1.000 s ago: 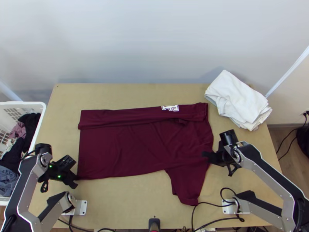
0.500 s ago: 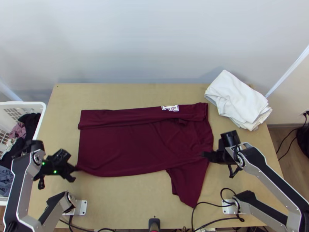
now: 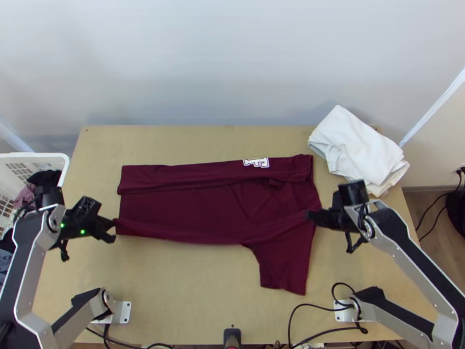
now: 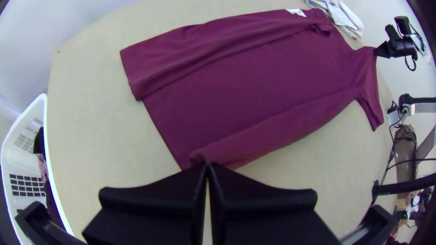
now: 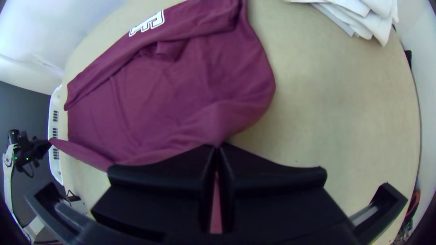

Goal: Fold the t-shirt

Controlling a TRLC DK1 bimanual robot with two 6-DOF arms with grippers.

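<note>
- Sleeve (image 3: pixel 285 267): nearest, right of middle.
- Left gripper (image 3: pixel 113 228), right gripper (image 3: pixel 310 216): each pinching the shirt (image 3: pixel 203 209), at hem and near shoulder.
- Shirt: between them, long axis left to right.
- Far fold (image 3: pixel 197 176): beyond; the held side likely goes there.

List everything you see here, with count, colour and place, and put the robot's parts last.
shirt: one, maroon, mid-table, far side folded in, near sleeve sticking out
letter print: one, white, on the folded strip
cloths: a pile, count unclear, white, far right corner
basket: one, white, beyond the table's left edge
clothes: several, mostly dark, in the basket
table: one, light wood, under the shirt
wall: pale, behind the table
cables: several, black, near edge
arms: two, silver and black, lower left and right
left hand: one, black, shut on the hem's near corner
right hand: one, black, shut on the shirt near the sleeve
</note>
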